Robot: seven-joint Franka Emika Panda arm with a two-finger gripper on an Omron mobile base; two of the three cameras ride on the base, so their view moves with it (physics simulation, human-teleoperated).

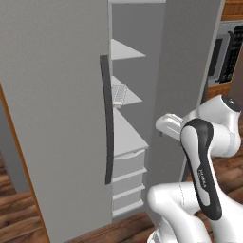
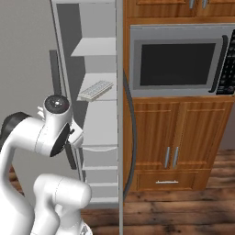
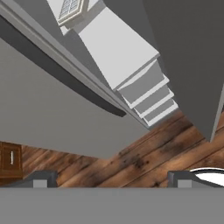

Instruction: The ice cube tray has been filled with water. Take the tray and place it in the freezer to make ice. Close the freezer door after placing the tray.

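Ice cube tray (image 2: 95, 90) lying flat on a white shelf (image 2: 98, 94) inside the freezer (image 1: 135, 71), one shelf below the uppermost visible shelf and above the white drawers (image 1: 128, 182). The freezer door (image 1: 52, 118) stands partly open beside the compartment, its dark curved handle (image 1: 107, 118) facing away from the arm. Gripper (image 3: 111, 179) with fingers (image 3: 43, 178) spread wide and nothing between them, pointing down at the wooden floor (image 3: 148, 162) in front of the freezer. A steel microwave (image 2: 179, 59) sits in wooden cabinetry (image 2: 179, 142) to the side of the freezer.
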